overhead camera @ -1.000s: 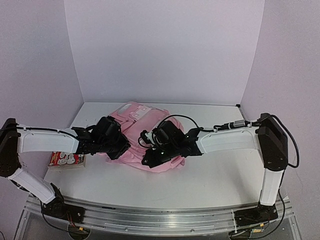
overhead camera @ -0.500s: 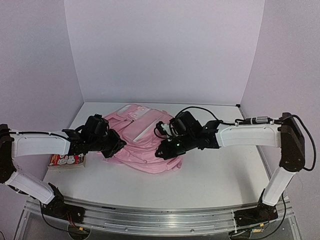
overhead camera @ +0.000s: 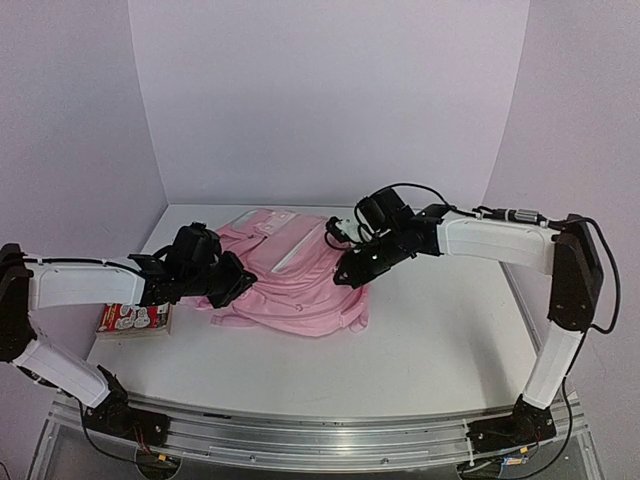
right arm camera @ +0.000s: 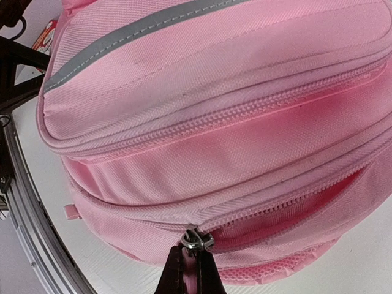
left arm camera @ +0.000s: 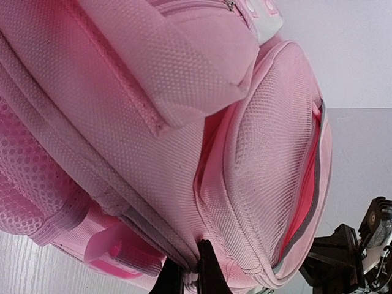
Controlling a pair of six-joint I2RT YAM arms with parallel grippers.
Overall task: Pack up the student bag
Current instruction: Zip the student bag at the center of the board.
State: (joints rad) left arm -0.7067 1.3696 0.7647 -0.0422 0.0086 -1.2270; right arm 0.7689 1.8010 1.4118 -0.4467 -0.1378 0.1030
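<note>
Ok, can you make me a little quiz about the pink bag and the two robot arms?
1. True or false: the left gripper is open and touches nothing.
2. What is the right gripper pinching? A) a shoulder strap B) the metal zip pull on the student bag C) a pencil
3. What lies on the table beside the left arm?
Key: 1 false, it is shut on the bag's fabric. 2 B. 3 a red and white packet.
</note>
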